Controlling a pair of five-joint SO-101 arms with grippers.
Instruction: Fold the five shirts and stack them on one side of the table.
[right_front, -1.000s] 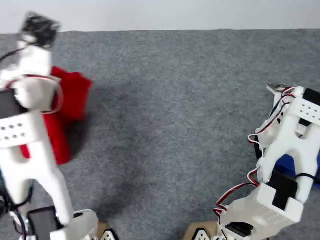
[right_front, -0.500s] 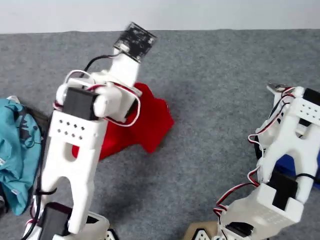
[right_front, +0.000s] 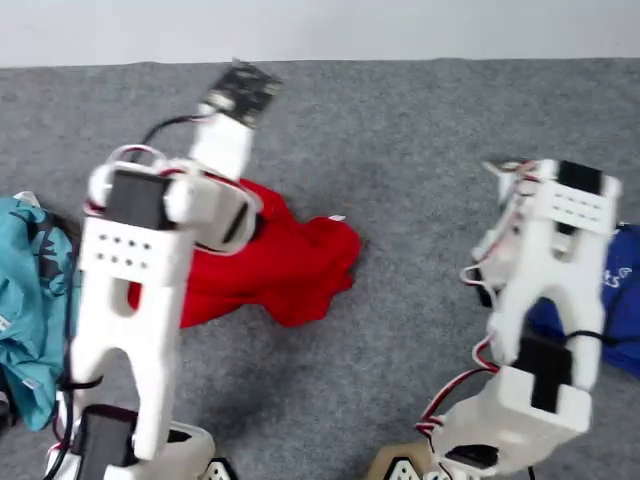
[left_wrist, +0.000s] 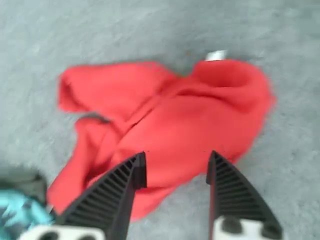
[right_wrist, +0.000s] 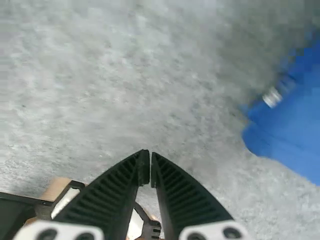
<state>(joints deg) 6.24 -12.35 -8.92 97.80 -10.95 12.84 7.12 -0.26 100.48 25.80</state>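
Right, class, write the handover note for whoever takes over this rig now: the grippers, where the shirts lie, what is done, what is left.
Left gripper: open, empty, over the red shirt.
Right gripper: shut, empty, over bare table, with the blue shirt beside it.
Shirts: the red one lies crumpled left of the table's middle, the teal shirt is bunched at the left edge, and the blue one is folded flat at the right edge.
Done: the blue shirt is folded.
Left: flatten and fold each remaining shirt, probably the red one first, then stack them on one side.
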